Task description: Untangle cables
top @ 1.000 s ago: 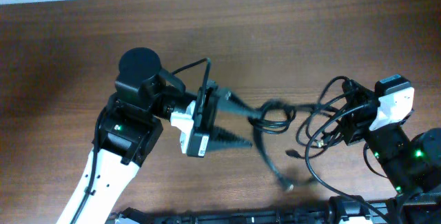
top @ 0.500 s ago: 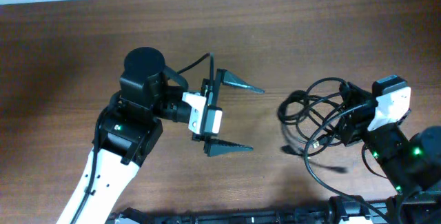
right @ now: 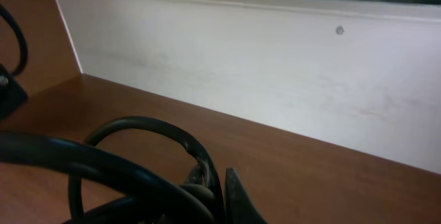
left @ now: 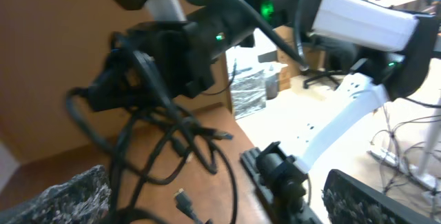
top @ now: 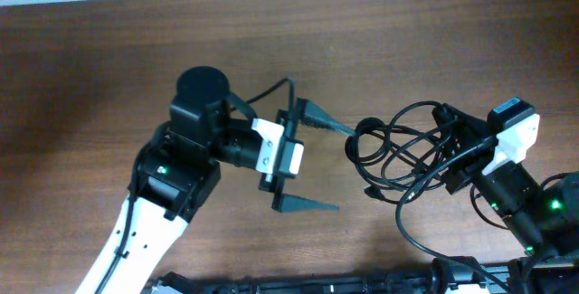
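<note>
i hold the cables [top: 398, 154], one looped tangle at right, in my closed right pincer [top: 454, 156], left pincer [top: 342, 168] wide open and empty, so the untangling seems largely undone.

The cables [top: 403, 149] hang bunched above the worktop [top: 109, 59], right of centre, between the two hands. The left hand [top: 342, 169] sits to their left, one finger on the far side and one on the near side. The far finger's tip is just beside the leftmost loop; contact cannot be told. The right hand [top: 455, 154] sits in the bunch's right side, with loops around it. One loose strand runs from the bunch toward the near edge.
</note>
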`<state>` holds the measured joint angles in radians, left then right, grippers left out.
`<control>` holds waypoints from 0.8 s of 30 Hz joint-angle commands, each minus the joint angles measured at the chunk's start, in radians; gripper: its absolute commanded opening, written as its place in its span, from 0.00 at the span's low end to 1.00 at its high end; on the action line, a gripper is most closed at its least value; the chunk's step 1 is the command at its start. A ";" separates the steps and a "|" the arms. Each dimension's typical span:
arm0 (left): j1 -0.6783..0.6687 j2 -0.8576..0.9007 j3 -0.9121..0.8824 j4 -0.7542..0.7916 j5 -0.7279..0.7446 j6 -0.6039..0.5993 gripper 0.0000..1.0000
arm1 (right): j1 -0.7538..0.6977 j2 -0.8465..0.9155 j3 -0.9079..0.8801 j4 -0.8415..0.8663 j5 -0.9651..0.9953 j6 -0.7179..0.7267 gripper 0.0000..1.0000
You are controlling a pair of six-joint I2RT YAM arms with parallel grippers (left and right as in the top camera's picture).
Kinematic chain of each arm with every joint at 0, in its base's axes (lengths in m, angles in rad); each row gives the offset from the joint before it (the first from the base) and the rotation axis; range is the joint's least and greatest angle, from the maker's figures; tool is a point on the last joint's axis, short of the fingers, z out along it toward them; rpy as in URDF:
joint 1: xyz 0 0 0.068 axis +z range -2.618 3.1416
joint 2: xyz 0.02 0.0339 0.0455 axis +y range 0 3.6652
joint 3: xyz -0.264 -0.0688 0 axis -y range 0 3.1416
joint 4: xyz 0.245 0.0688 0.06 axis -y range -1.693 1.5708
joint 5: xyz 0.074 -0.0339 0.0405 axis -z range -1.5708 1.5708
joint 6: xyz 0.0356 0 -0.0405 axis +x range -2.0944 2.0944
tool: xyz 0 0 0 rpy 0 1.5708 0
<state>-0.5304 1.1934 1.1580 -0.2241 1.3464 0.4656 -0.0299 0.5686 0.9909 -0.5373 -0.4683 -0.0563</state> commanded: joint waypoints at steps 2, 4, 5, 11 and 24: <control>-0.068 0.035 0.008 0.010 -0.013 -0.032 0.99 | -0.003 0.000 0.010 0.031 -0.045 0.012 0.04; -0.079 0.045 0.008 0.015 -0.013 -0.032 0.99 | -0.003 0.000 0.010 0.030 -0.046 0.012 0.04; -0.083 0.050 0.008 0.030 -0.021 -0.056 0.99 | -0.003 0.000 0.010 0.030 -0.053 0.012 0.04; -0.085 0.081 0.008 0.144 -0.204 -0.324 0.99 | -0.003 0.000 0.009 0.037 -0.079 0.012 0.04; -0.157 0.161 0.008 0.327 -0.195 -0.585 0.99 | -0.003 0.000 0.009 0.037 -0.078 -0.018 0.04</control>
<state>-0.6388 1.3487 1.1576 0.0669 1.1103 -0.0792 -0.0299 0.5686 0.9909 -0.5129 -0.5304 -0.0601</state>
